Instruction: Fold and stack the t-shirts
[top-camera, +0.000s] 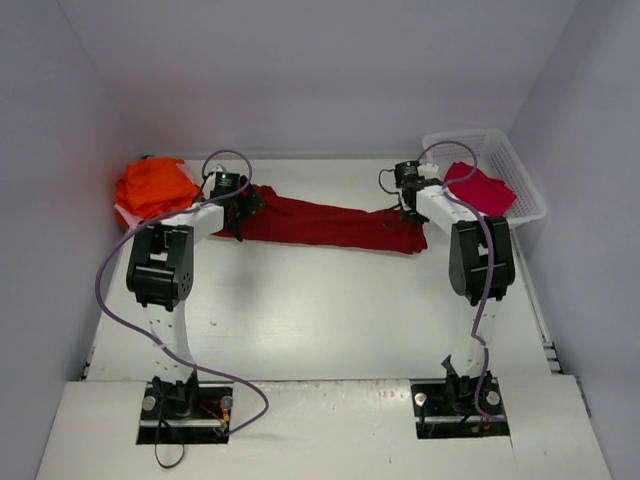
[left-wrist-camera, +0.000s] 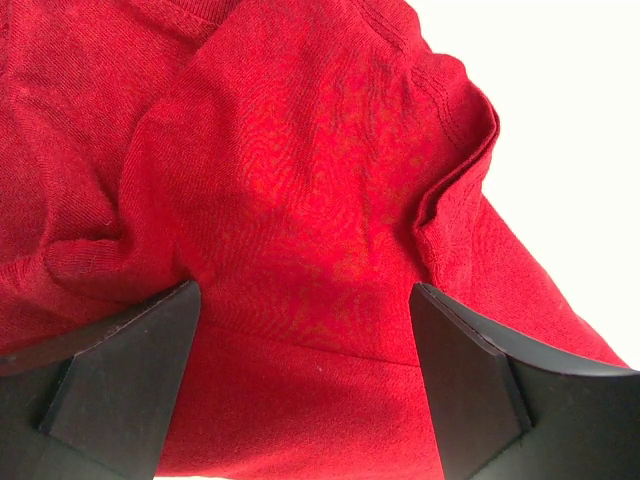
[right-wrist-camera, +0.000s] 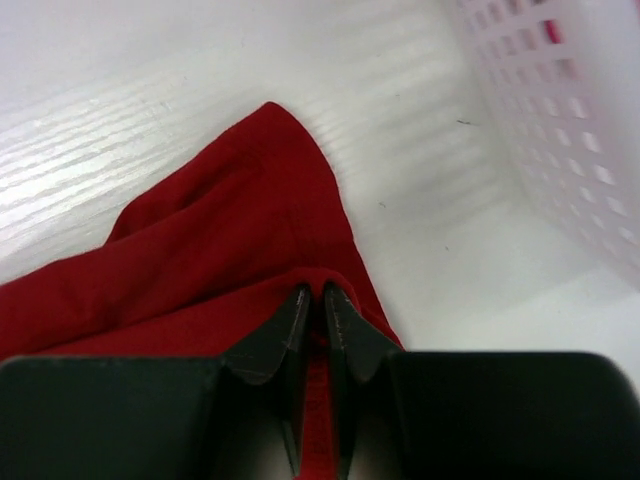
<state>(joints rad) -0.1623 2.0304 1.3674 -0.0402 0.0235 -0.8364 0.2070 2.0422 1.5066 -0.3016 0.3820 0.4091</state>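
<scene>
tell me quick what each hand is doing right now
left hand: open, over the dark red shirt, holding nothing
right hand: closed on the dark red shirt

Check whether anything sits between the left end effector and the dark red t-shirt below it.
Nothing visible does. The left end effector is open, and the dark red t-shirt lies bare directly between its jaws in the left wrist view. The right end effector is shut on the shirt's other end.
</scene>
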